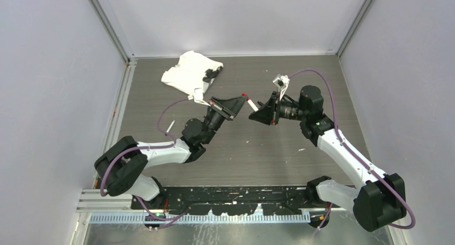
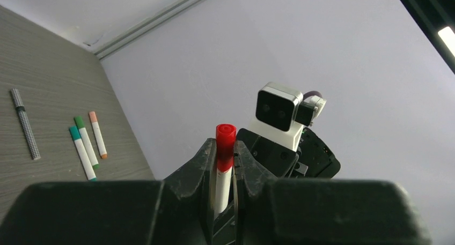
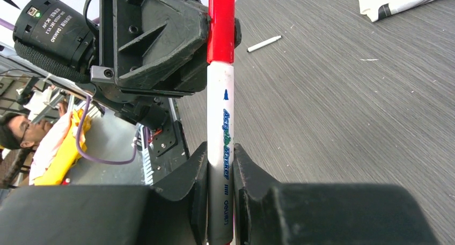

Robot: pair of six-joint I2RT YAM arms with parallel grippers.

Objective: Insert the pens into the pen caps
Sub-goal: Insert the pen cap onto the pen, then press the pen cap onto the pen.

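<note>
Left gripper (image 2: 225, 148) is seen pressed together on the red cap (image 2: 226, 140), with its two fingers clamped against the cap's sides. Right gripper (image 3: 220, 155) is closed on the white pen (image 3: 220, 111) lower down the barrel. One pen is thus held by both arms above the table (image 1: 145, 95), between the two wrists. The red cap is seated on the pen's upper end, its rim meeting the white barrel.

Along the barrel, "Acrylic Marker" is printed lengthwise in blue-green letters beneath a small blue mark. A smaller dark word below it, partly hidden by the fingers, cannot be read with certainty. A white label is carried on the black motor housing (image 3: 51, 33) of the left arm, and it appears to read "DAMIAO".

On the table near a wall, three white-barrelled pens are laid side by side: the teal pen (image 2: 82, 153), the green pen (image 2: 87, 142) and the salmon pen (image 2: 98, 135). A slim grey pen (image 2: 25, 124) is laid apart from them. A loose white pen (image 3: 264, 43) is seen lying by itself, and a crumpled white cloth (image 1: 185, 73) is seen at the far left.
</note>
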